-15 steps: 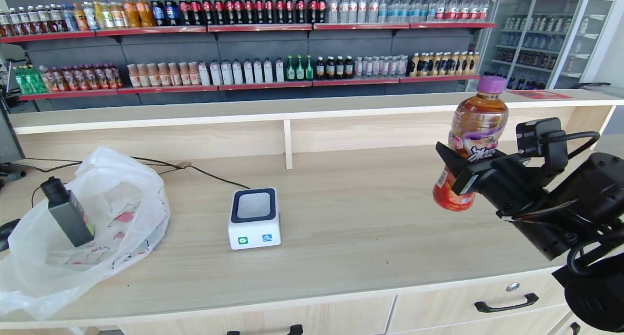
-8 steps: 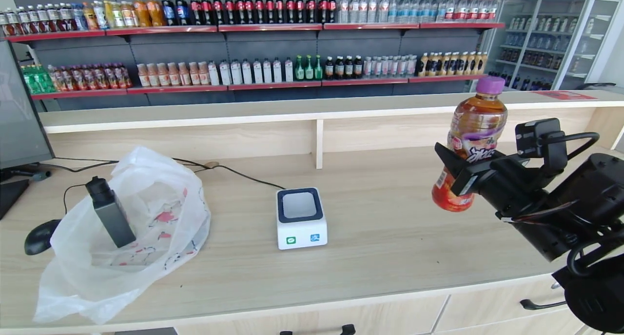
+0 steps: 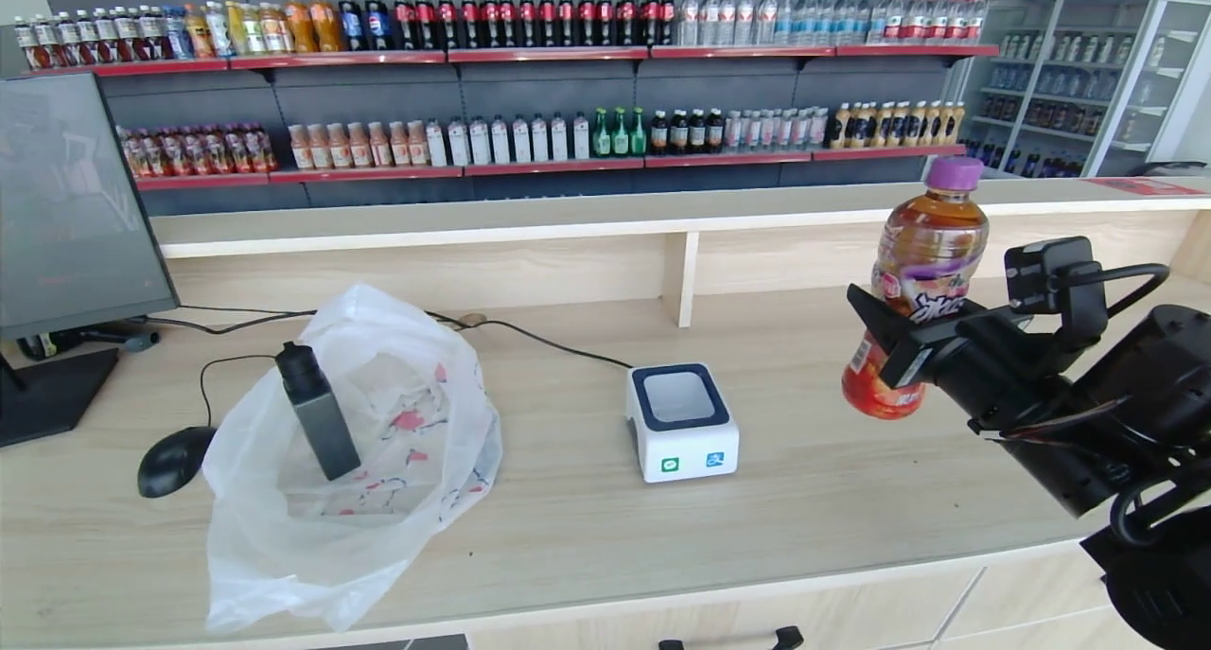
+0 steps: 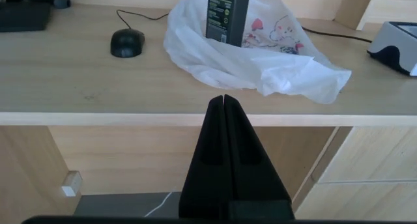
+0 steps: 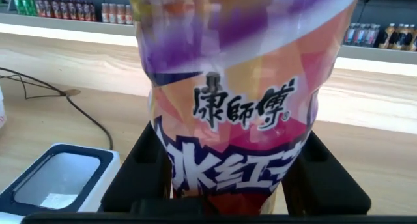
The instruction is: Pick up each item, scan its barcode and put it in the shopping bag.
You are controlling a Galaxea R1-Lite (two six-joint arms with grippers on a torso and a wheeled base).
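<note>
Here, the purple-capped amber plastic drink bottle [image 3: 927, 253] is clamped in the right gripper [image 3: 897, 340] above the wooden table [image 3: 851, 480], its label partly hidden; the left gripper [image 4: 223, 113] is pressed closed.

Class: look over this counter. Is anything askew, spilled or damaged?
Nothing spilled or damaged. Only the grey bottle in the bag leans slightly instead of standing straight. The drink bottle sits near upright in the right gripper.
</note>
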